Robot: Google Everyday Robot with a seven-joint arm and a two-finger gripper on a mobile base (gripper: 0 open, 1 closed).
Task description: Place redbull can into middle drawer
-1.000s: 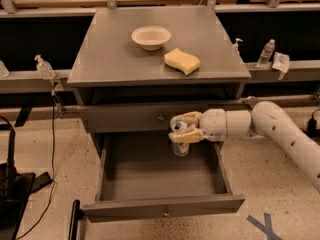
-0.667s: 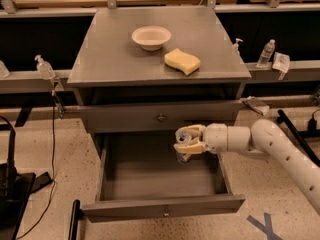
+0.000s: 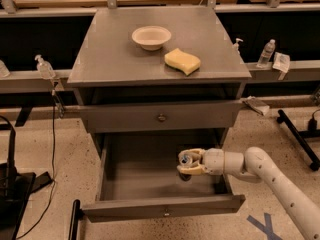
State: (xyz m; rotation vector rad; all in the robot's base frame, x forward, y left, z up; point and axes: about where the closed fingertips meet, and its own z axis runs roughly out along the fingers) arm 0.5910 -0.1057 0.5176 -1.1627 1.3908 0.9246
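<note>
The middle drawer (image 3: 135,176) is pulled out wide below the cabinet top, with its grey floor bare on the left and a small knob on its front panel (image 3: 165,213). My gripper (image 3: 189,164) reaches in from the right on a white arm and sits low inside the drawer, right of its middle. It is shut on the redbull can (image 3: 186,160). Only a bit of blue and silver shows between the fingers. I cannot tell whether the can's base touches the floor.
The closed upper drawer (image 3: 161,117) is just above the gripper. A white bowl (image 3: 151,36) and a yellow sponge (image 3: 182,60) lie on the cabinet top. Bottles stand on rails at the left (image 3: 44,66) and right (image 3: 266,53). A black stand (image 3: 299,136) is on the floor at the right.
My gripper has moved down and toward the drawer's front with the can, from in front of the upper drawer to low inside the open drawer.
</note>
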